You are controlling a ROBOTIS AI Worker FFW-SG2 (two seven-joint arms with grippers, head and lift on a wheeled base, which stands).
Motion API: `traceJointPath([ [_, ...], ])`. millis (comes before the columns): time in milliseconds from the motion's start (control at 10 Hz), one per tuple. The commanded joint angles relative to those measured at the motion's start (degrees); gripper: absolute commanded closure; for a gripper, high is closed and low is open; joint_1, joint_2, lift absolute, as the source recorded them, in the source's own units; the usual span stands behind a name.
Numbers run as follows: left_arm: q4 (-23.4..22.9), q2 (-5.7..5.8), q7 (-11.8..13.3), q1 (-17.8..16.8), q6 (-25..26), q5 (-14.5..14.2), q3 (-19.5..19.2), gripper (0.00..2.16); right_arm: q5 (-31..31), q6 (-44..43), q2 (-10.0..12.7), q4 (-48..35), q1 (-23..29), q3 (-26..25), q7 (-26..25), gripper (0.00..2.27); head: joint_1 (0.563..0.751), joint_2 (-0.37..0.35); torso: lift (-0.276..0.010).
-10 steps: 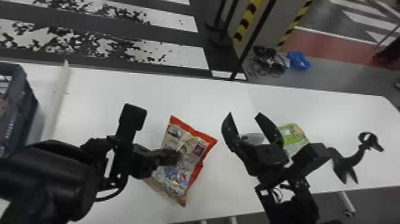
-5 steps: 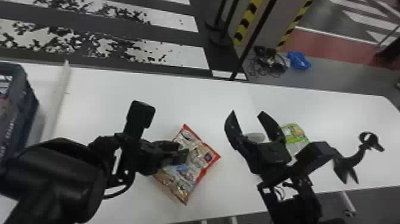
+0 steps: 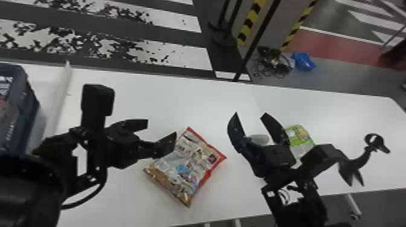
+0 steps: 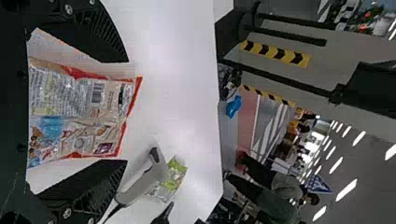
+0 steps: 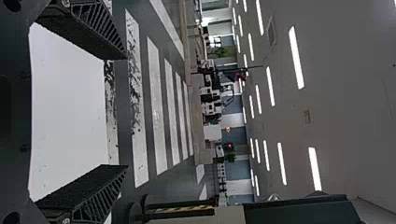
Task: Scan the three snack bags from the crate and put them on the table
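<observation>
One red-edged, beige plastic snack bag (image 3: 187,166) is now lying loose on the white, smooth-topped bench (image 3: 169,99); the black left gripper (image 3: 162,128) is backing off, its jaws having just spread. The black right gripper (image 3: 250,113) is holding nothing, jaws parted. That release is probably leaving the bag ready for scanning or regrasping.
</observation>
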State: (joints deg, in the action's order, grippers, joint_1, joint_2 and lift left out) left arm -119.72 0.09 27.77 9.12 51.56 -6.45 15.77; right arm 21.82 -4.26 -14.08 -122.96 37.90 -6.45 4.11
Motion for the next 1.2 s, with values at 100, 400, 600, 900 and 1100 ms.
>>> traceJointPath([
  [100,-11.94,-0.23,0.01,6.96,-0.44,-0.76,-9.01,0.03,0.42,0.18,0.1,-0.09,0.34,0.47,0.37,0.06,0.695,-0.35,-0.094],
  [400,-20.99,-0.23,-1.93,14.96,-3.61,-0.49,-19.99,0.04,1.04,1.58,0.37,0.09,0.69,1.61,0.64,0.08,0.695,-0.247,-0.094],
  [600,-17.83,-0.23,-3.69,19.44,-19.96,0.21,-22.54,0.04,1.92,7.91,0.9,-0.79,0.69,3.28,2.22,0.17,0.695,-0.16,-0.094],
  [900,-10.71,-0.23,-6.94,23.66,-39.82,0.39,-25.36,0.04,4.99,18.81,2.74,-2.9,0.25,6.97,2.57,0.25,0.695,-0.01,-0.094],
  [1100,-11.06,-0.23,-6.85,25.33,-42.63,-0.23,-27.02,0.04,10.97,32.52,3.18,-4.75,0.16,6.88,4.24,1.24,0.695,0.062,-0.094],
])
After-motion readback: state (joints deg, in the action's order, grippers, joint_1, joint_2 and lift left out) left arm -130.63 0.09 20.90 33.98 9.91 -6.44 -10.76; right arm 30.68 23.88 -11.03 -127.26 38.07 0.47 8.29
